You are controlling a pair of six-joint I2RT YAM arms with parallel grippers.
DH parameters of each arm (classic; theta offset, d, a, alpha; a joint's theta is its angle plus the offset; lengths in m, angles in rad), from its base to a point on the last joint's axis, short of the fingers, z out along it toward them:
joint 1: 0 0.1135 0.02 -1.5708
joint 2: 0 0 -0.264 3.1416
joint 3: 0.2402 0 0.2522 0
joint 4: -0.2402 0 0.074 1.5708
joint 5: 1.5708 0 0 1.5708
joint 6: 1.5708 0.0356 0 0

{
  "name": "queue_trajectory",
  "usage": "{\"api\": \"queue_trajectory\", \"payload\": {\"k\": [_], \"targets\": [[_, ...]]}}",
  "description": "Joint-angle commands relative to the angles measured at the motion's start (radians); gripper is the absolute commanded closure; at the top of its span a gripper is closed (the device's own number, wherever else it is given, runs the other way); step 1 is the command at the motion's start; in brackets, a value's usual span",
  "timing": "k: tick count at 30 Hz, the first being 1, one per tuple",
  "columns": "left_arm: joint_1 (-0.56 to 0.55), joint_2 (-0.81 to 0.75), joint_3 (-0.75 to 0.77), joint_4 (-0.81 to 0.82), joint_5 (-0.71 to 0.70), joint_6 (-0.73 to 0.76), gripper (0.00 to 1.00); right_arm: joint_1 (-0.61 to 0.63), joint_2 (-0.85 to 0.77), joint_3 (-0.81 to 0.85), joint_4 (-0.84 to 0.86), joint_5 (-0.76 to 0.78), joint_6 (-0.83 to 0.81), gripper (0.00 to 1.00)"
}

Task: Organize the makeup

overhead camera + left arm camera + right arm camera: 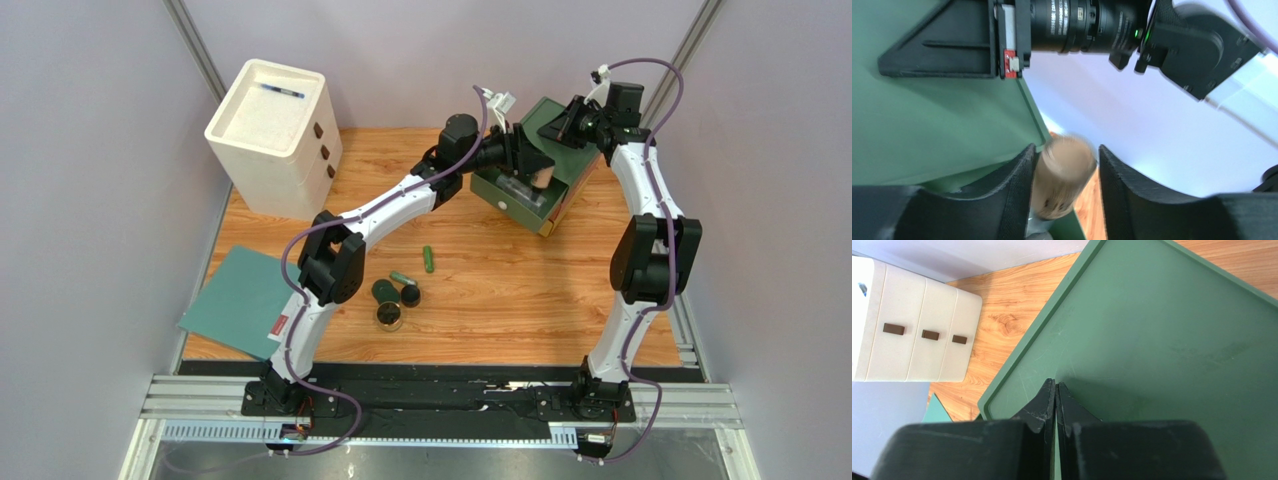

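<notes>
My left pincer (1066, 172) releases the beige bottle (1062, 175), green box (927, 125) alongside | I judge it light, stiff, slick, best gripped centrally | right pincer (1056, 390) closed, empty, tips on box

Wood bench (520, 300): white 3-drawer unit (275, 135) far L, green box (530, 190) far R, teal sheet (240, 300) at near-L edge, overhanging. Mid-bench: green tube (428, 259), smaller green tube (402, 278), dark green jar (384, 292) just beside black jar (410, 296), gold-rimmed compact (390, 317) nearest.
</notes>
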Motion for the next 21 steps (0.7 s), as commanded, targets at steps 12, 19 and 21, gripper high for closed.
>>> {"api": "queue_trajectory", "payload": {"k": [12,19,21], "targets": [[0.025,-0.121,0.064,-0.156,-0.062,0.275,0.32,0.015,0.133,-0.115,-0.355,0.081,-0.043,0.96],[0.022,-0.274,-0.060,-0.326,-0.050,0.575,0.35,0.015,0.130,-0.115,-0.357,0.087,-0.048,0.96],[0.017,-0.288,-0.084,-0.322,-0.048,0.625,0.36,0.015,0.134,-0.117,-0.357,0.087,-0.050,0.96]]}}
